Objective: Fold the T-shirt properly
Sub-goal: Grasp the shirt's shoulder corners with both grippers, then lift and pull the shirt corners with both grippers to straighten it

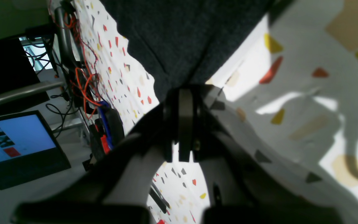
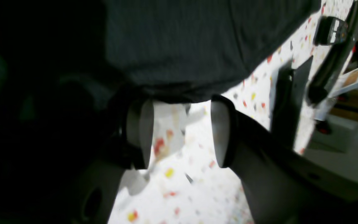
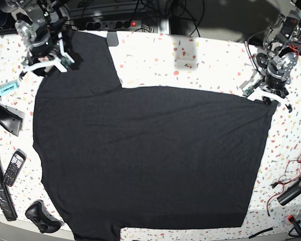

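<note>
The black T-shirt [image 3: 150, 155] lies spread flat on the speckled white table [image 3: 190, 60], plain side up. My left gripper [image 3: 265, 96] is at the shirt's far right corner. In the left wrist view its fingers [image 1: 183, 93] are pressed together on the edge of the dark fabric [image 1: 179, 37]. My right gripper [image 3: 52, 63] is at the shirt's far left part. In the right wrist view its gripper [image 2: 180, 105] is open, with the shirt's edge [image 2: 182, 40] lying right at the fingertips.
Left of the shirt lie a teal marker [image 3: 6, 89], a black remote [image 3: 2, 116], a phone [image 3: 13, 167], a long black bar [image 3: 0, 186] and a black controller [image 3: 40, 216]. A power strip [image 3: 110, 22] sits at the back. Cables [image 3: 291, 186] lie front right.
</note>
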Action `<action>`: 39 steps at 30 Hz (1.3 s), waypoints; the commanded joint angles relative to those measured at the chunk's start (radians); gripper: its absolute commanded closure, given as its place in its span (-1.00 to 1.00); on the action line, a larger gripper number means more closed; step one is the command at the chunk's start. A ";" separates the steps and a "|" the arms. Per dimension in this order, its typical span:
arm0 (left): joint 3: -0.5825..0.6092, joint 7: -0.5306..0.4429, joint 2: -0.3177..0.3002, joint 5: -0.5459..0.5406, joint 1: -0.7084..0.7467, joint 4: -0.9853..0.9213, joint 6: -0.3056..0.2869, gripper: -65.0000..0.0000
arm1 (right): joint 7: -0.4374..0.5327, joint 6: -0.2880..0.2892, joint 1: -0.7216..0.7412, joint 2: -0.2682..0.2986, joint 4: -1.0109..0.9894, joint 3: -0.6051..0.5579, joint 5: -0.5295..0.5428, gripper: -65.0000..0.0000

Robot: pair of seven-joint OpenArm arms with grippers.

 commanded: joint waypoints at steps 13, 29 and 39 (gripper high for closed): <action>0.011 0.000 0.008 -0.031 0.020 -0.008 -0.034 1.00 | -0.016 0.278 0.112 -0.003 0.009 0.001 0.081 0.13; 0.011 -0.021 0.008 -0.048 0.026 -0.008 -0.031 1.00 | -0.087 0.251 0.195 -0.003 0.009 0.001 0.208 1.00; 0.007 -0.039 -0.033 -0.087 0.121 0.074 0.123 1.00 | -0.103 0.200 0.105 0.108 0.120 0.032 0.238 1.00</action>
